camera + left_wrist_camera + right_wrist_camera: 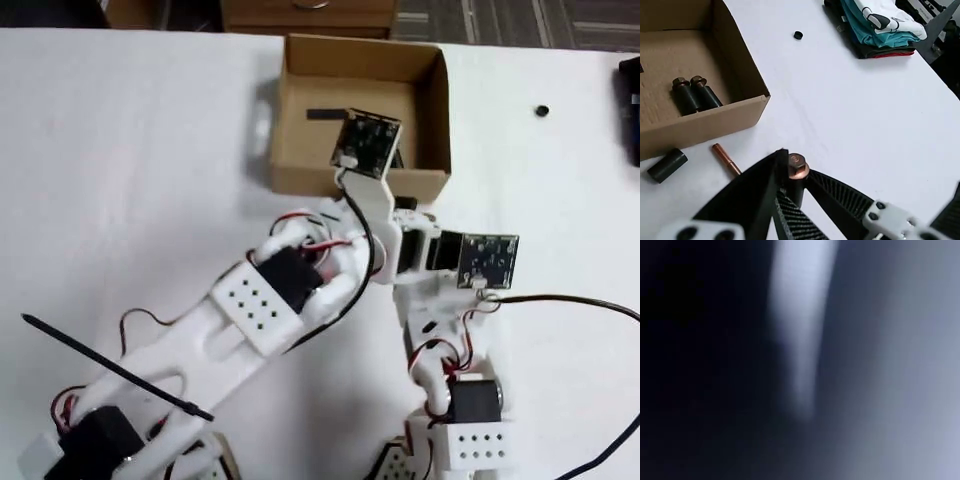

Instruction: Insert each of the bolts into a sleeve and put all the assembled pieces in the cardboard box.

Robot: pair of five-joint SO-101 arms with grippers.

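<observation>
The cardboard box (300, 110) stands at the far middle of the table. Two assembled pieces (694, 94) lie side by side on the box (710, 125) floor. My left gripper (795, 176) is just outside the box's front wall, shut on a copper-headed bolt seated in a dark sleeve (797, 170), held upright. On the table by that wall lie a loose copper bolt (726, 159) and a loose dark sleeve (667, 165). The right arm (455, 300) is close beside the left arm (290, 290), its wrist camera pressed near something dark.
A small black round part (541, 110) lies on the white table to the right of the box. Folded clothes (880, 25) sit at the table's far right edge. A black cable tie (110, 370) crosses the left arm's base.
</observation>
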